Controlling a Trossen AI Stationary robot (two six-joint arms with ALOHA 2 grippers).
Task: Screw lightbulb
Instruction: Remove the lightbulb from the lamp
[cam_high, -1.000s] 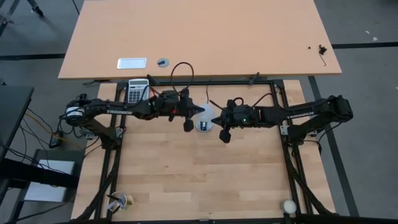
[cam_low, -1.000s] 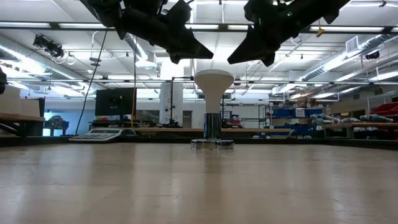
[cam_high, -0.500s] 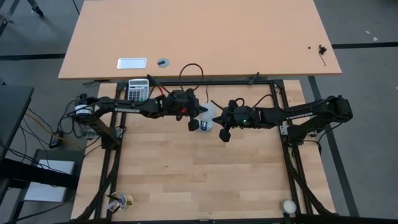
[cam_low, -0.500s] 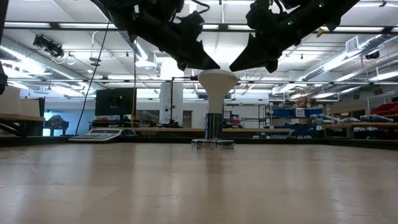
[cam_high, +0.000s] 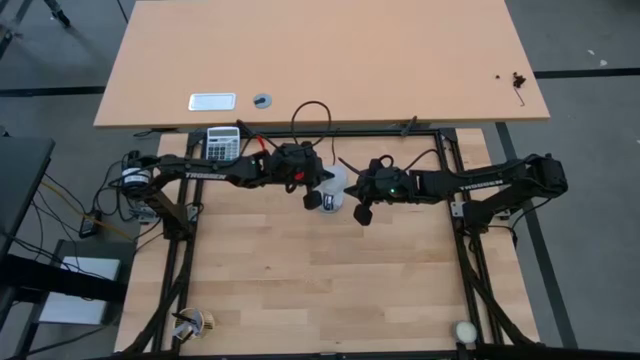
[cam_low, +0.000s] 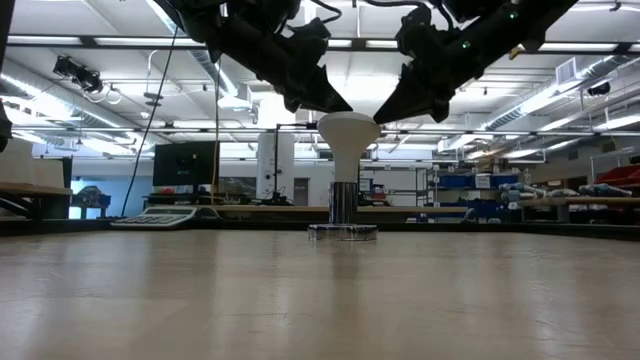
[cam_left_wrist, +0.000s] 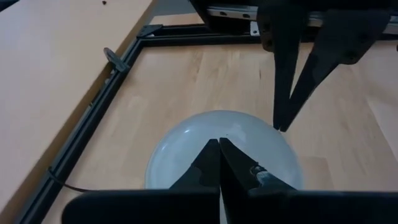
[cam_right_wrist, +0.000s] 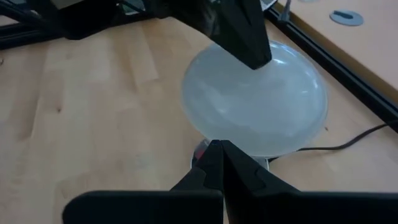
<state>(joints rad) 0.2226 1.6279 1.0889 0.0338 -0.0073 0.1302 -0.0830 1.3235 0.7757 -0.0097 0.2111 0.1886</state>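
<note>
lightbulb (cam_low: 347, 140) stands upright in its socket (cam_low: 342, 231). left pincer (cam_left_wrist: 219, 163) and right pincer (cam_right_wrist: 219, 163), both closed and empty, flank the dome. best to open one wide, centre it, then twist gently.

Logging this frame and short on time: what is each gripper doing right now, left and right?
Left gripper: shut, empty, fingertips over the lightbulb dome.
Right gripper: shut, empty, beside the dome.

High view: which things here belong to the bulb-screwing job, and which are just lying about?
Job:
white dome-topped lightbulb
round silver socket
left gripper
right gripper

Lying about:
grey calculator
cream ball
white rectangular plate
</note>
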